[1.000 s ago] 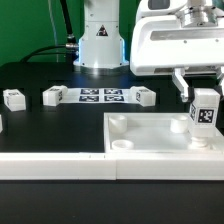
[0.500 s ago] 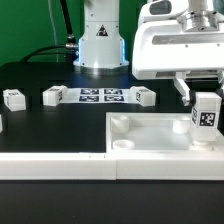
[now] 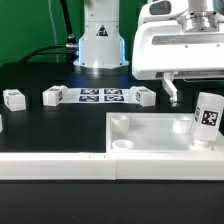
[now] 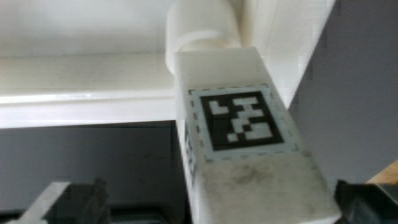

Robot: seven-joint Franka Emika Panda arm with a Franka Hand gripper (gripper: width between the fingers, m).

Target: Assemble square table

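Claw [image 4: 222, 200] spread, fingers on either side of one leg [image 3: 207, 118], not gripping it. The leg stands tilted in a corner socket of the top [image 3: 150, 140], at the exterior view's right; judged not fully seated. Three loose legs [image 3: 53, 96] lie on the surface [image 3: 40, 125]. Most of the assembly remains.

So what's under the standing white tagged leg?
The white square plastic tray-like tabletop, at its corner on the exterior view's right; the white tagged leg covers any socket there.
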